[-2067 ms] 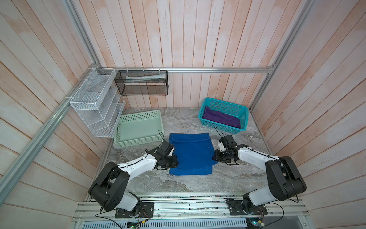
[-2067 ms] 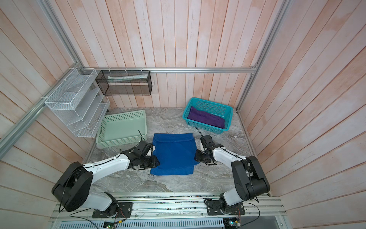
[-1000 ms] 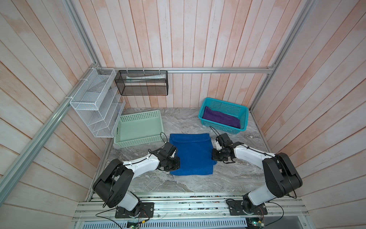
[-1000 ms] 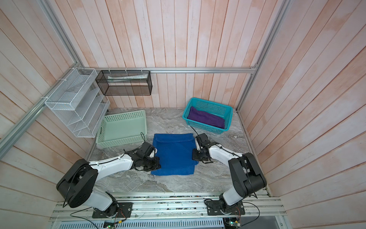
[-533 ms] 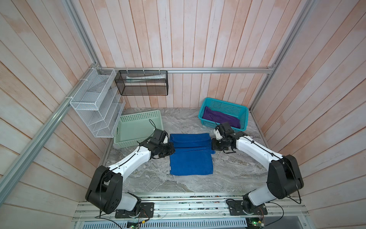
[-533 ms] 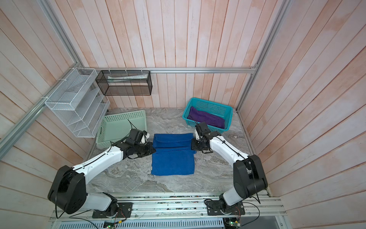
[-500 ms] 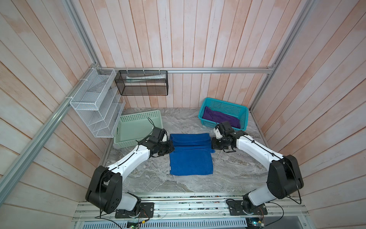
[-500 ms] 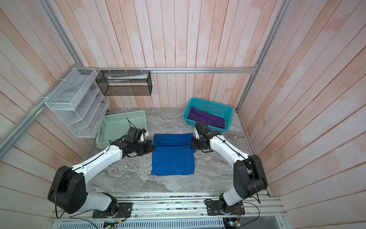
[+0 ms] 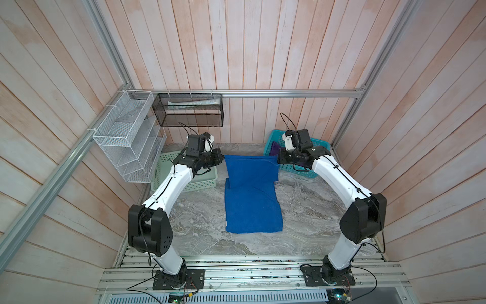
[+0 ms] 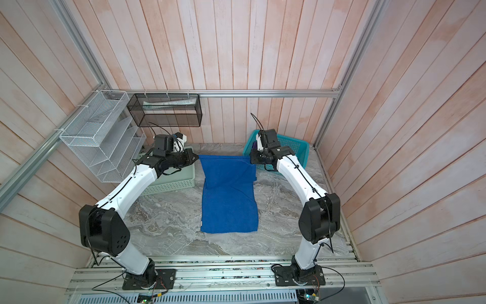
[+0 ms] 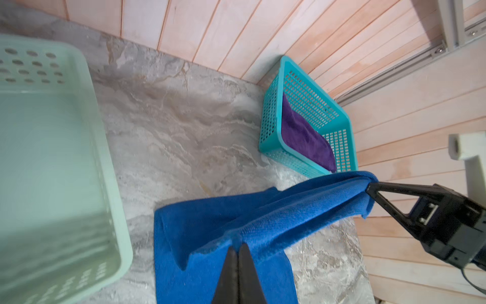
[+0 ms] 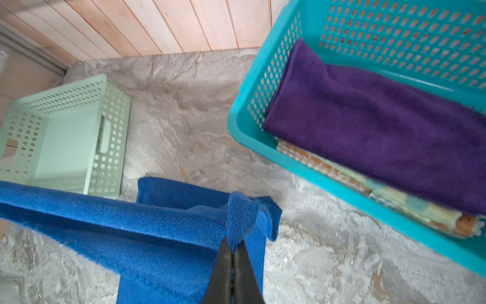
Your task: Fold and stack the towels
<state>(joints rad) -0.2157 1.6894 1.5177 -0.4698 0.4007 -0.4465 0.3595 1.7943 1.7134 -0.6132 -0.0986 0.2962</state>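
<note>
The royal blue towel (image 9: 252,202) (image 10: 228,202) has its near part flat on the marble table, and its far edge is lifted and stretched between both grippers. My left gripper (image 9: 223,160) (image 10: 197,158) (image 11: 238,244) is shut on the towel's left corner. At the right corner my right gripper (image 9: 278,160) (image 10: 251,158) (image 12: 232,246) is shut on the cloth. A loose flap hangs under the raised edge. The purple towel (image 12: 381,118) (image 11: 302,131) lies folded in the teal basket (image 9: 320,143) (image 10: 294,142), on top of a patterned towel (image 12: 394,194).
A mint-green basket (image 9: 200,181) (image 10: 171,184) stands at the back left, under my left arm. A white wire rack (image 9: 126,142) and a black mesh shelf (image 9: 189,113) hang on the walls. Wooden walls close in three sides.
Both grippers, shut on the blue towel's corners, moved from beside the towel toward the back and then rose. The held edge now hangs high above the table.
</note>
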